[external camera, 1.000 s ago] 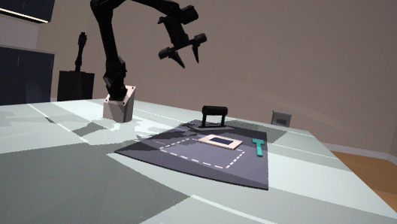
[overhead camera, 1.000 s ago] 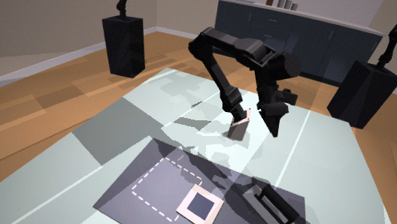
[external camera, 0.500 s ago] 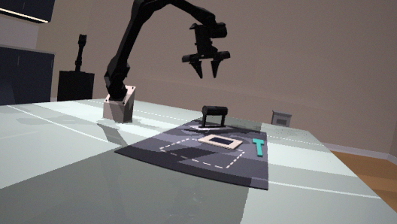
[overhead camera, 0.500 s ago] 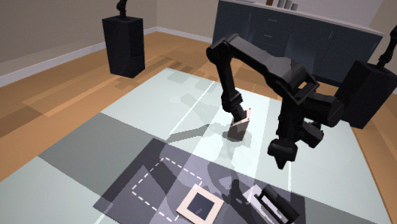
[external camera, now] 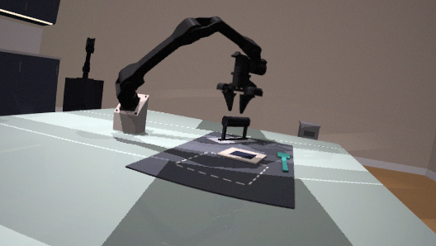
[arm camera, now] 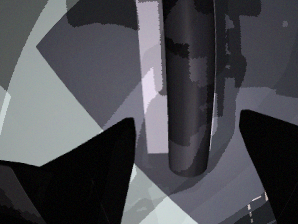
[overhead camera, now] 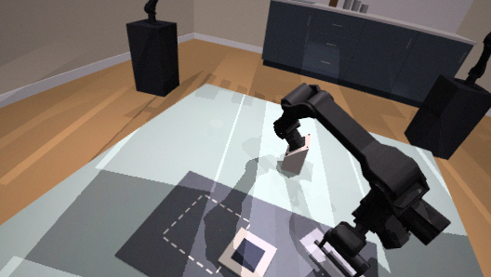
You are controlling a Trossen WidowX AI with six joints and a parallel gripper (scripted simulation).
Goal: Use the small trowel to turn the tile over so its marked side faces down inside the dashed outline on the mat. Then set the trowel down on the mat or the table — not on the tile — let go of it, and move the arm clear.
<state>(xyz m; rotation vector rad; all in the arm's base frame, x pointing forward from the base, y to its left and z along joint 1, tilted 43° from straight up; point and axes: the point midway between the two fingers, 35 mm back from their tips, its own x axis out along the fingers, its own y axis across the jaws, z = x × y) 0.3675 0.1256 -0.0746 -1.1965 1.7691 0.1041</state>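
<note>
The small trowel has a black bar handle [external camera: 236, 121] [arm camera: 190, 100] on two posts over a pale flat blade [overhead camera: 312, 238] [arm camera: 156, 120]. It stands on the dark mat [overhead camera: 139, 246] [external camera: 272, 196]. My gripper [external camera: 235, 111] [arm camera: 189, 121] is open and empty, pointing down just above the handle, with a fingertip to each side of it in the wrist view. The cream tile [overhead camera: 249, 255] [external camera: 244, 155] lies flat, dark square up, across one side of the dashed outline [overhead camera: 203, 195]. The arm hides part of the trowel in the top view.
A teal T-shaped piece [external camera: 285, 162] lies on the mat beside the tile, on the right in the exterior view. A small grey box [external camera: 309, 130] stands farther back. The arm's pale base [overhead camera: 297, 160] [external camera: 130, 120] is on the table. Dark pedestals and cabinets stand beyond the table.
</note>
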